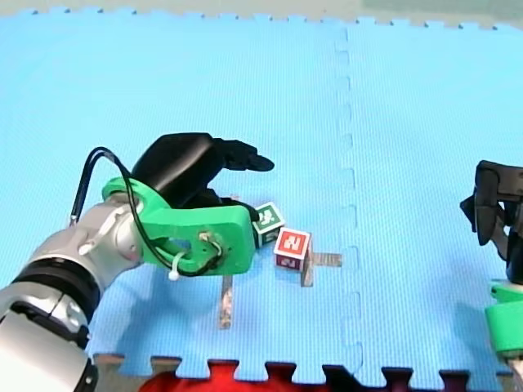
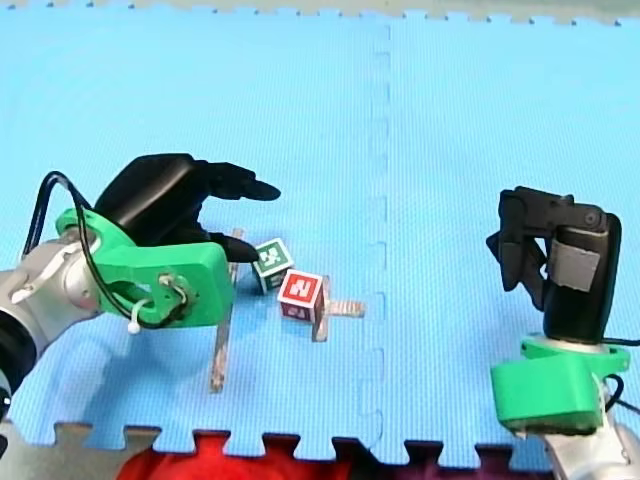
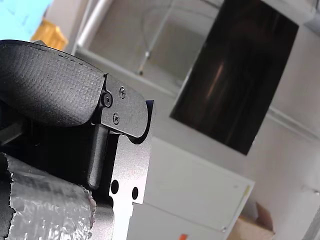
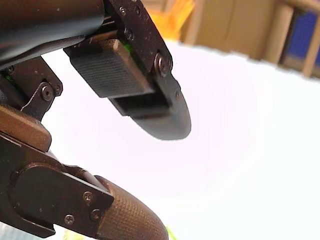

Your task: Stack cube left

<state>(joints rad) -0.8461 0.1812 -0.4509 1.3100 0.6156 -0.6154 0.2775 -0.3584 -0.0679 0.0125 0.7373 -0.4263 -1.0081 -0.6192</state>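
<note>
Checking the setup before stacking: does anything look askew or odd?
The green cube and red cube sit turned askew to the seams of the foam mat, the red one over a grey tape mark; left hand beside the green cube, right hand at far right. Nothing damaged.

Black left hand [image 2: 170, 205] on a bright green wrist bracket [image 2: 175, 285], thin black cable [image 2: 38, 215] looping off it — right hand [image 2: 545, 250] black too, with a grey tape patch [image 2: 572, 265].

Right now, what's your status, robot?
Left robot hand open, beside green cube. Right robot hand shut, far right. Red cube beside green, unstacked. Nothing blocking.
</note>
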